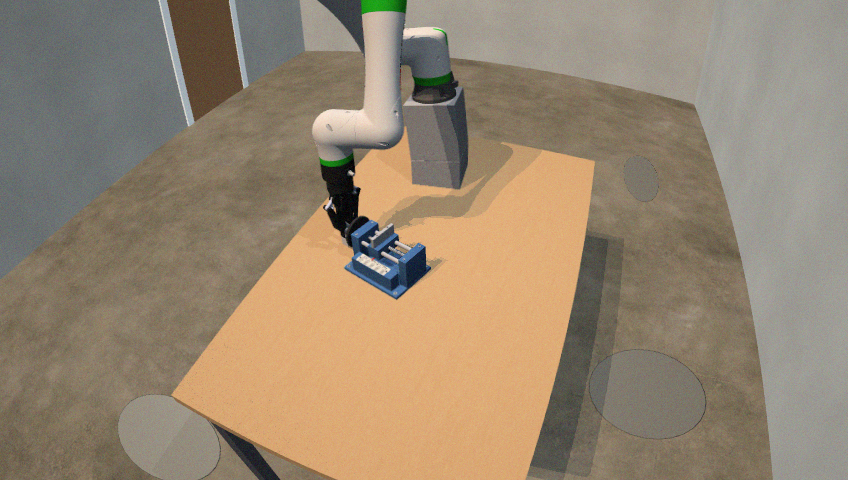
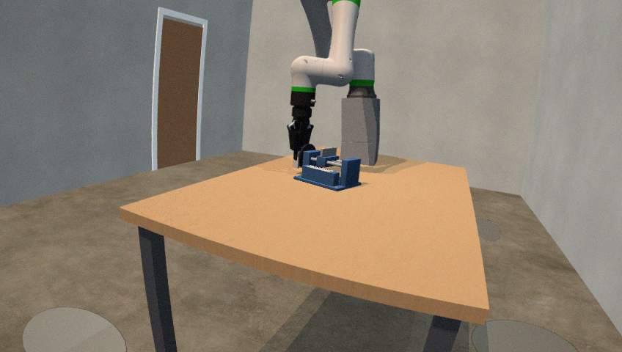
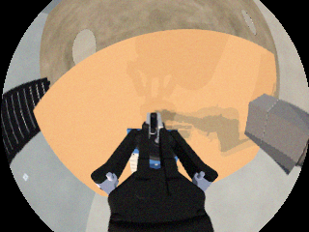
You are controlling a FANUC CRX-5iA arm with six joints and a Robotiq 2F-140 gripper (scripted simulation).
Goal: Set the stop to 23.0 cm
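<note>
My jaws, those of the black gripper [image 1: 345, 239] [image 2: 296, 163] [image 3: 154, 121], point downward at the handwheel [image 1: 357, 224] [image 2: 304, 149] and stand narrow; I cannot tell whether any part of the wheel is pinched between them. The handwheel, a dark disc set upright, is mounted at the far-left end of the blue fixture [image 1: 412, 268] [image 2: 350, 171] [image 3: 154, 164], which lies toward the far part of the wooden table [image 1: 452, 356] [image 2: 305, 226] [image 3: 97, 111]. Long axis of the fixture: from far left to near right, parallel to its pale rods [image 1: 390, 257] [image 2: 334, 162]; the wheel's face is turned outward, to the far left. The stop [image 1: 382, 236] [image 2: 328, 151], an upright grey plate on a blue carriage, sits nearer the wheel end. Labelling: a white scale [image 1: 373, 264] [image 2: 320, 169] [image 3: 134, 162] runs along the near-left side, with a small red mark; its characters are too small for me to read.
</note>
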